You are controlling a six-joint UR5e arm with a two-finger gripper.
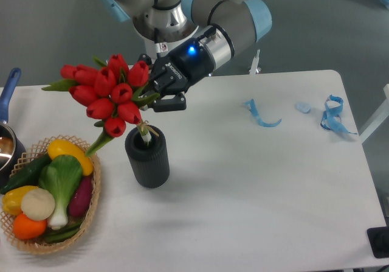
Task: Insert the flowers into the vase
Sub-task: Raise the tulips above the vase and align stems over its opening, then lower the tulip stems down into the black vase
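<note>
Red tulips, a whole tied bunch of flowers (108,95), hang tilted over the vase (147,157) in the one fixed view. The gripper (157,94) pinches the bunch from the right side, just under the heads, fingers pressed onto the stems and leaves. The heads lean off to the left while the stem ends point down into the round mouth of the vase; the pale tips look to be just inside the rim, not seated deep. The slant looks deliberate: gripping high keeps the claw clear of the rim. The vase stands upright on the white table (261,193), just beside the basket (61,238) of vegetables (51,187). A pot (7,135) sits at the left edge, and blue ribbon scraps (331,117) lie well apart on the right.
</note>
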